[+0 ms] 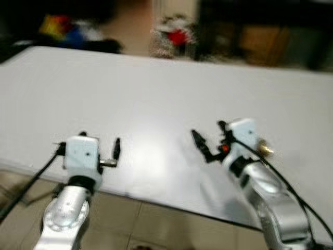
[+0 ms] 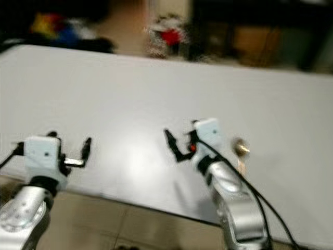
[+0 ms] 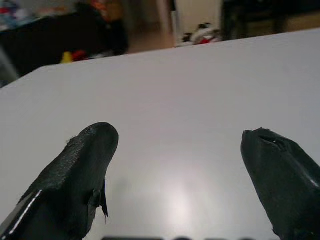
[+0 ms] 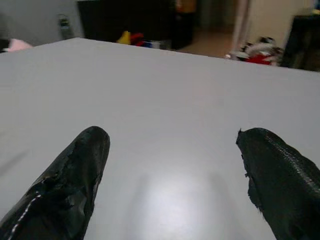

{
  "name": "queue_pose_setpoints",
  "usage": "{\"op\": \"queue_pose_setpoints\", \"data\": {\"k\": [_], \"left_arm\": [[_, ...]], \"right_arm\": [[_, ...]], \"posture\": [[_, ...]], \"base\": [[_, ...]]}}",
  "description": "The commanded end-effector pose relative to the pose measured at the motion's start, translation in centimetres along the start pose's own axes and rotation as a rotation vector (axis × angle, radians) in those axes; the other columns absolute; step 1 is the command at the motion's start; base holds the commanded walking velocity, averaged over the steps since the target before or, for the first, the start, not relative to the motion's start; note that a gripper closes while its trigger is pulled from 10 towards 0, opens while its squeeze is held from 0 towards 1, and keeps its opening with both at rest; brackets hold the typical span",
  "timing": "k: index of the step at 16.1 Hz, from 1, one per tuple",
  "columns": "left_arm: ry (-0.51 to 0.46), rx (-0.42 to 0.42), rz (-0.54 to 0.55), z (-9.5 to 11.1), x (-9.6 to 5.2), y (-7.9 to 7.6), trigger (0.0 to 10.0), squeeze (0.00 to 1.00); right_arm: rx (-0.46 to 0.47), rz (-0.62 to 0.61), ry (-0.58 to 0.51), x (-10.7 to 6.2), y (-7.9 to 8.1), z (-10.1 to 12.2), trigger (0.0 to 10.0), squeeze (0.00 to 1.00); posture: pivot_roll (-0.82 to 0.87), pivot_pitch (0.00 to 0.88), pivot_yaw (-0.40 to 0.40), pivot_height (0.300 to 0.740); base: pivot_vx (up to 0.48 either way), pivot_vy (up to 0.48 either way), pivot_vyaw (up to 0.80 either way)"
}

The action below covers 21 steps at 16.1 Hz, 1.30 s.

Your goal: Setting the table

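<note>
A wide white table (image 1: 156,88) spreads before me, and the views are blurred. My left gripper (image 1: 100,141) hovers over the table's near edge on the left, open, with nothing between its black fingers (image 3: 85,165). My right gripper (image 1: 209,133) is over the table further in and to the right, also open and empty, and its fingers (image 4: 75,170) stand wide apart above bare tabletop. A small golden-brown thing that looks like a spoon (image 2: 240,149) lies on the table just right of the right wrist.
Tiled floor (image 1: 156,224) lies below the table's near edge. Beyond the far edge are dark furniture (image 1: 260,31), colourful toys (image 1: 62,26) at the left and a red-and-white bundle (image 1: 174,36) on the floor.
</note>
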<state>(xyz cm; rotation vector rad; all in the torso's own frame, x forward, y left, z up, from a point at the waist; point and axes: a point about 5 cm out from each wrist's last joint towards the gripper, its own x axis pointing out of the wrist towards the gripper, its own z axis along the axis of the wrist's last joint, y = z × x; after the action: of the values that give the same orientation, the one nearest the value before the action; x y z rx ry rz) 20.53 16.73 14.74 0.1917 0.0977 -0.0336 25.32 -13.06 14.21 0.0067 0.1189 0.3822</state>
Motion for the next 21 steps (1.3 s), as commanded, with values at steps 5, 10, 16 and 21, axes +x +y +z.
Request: {"op": "queue_pose_setpoints", "data": {"k": [5, 10, 16, 21], "left_arm": [[0.003, 0.014, 0.002, 0.28, 0.06, 0.21, 10.0, 0.00], [0.007, 0.021, 0.006, 0.31, 0.10, 0.44, 10.0, 0.00], [0.018, 0.021, 0.027, 0.21, -0.19, 0.77, 10.0, 0.00], [0.027, 0.018, 0.032, 0.13, -0.45, 0.78, 10.0, 0.00]], "right_arm": [[0.028, -0.030, 0.028, -0.01, -0.39, -0.52, 10.0, 1.00], [0.037, -0.034, 0.028, 0.13, -0.27, -0.60, 10.0, 1.00], [0.035, -0.019, 0.027, 0.69, 0.06, -0.49, 10.0, 1.00], [0.072, -0.017, 0.028, 0.88, 0.27, -0.43, 10.0, 0.00]], "posture": [[-0.04, 0.000, 0.066, 0.740], [-0.03, 0.000, 0.063, 0.740], [-0.02, 0.000, 0.044, 0.740], [-0.01, 0.000, 0.040, 0.740]], "base": [[0.000, 0.268, 0.80], [0.000, 0.353, 0.80], [0.000, 0.353, 0.75], [0.000, 0.354, 0.00]]}}
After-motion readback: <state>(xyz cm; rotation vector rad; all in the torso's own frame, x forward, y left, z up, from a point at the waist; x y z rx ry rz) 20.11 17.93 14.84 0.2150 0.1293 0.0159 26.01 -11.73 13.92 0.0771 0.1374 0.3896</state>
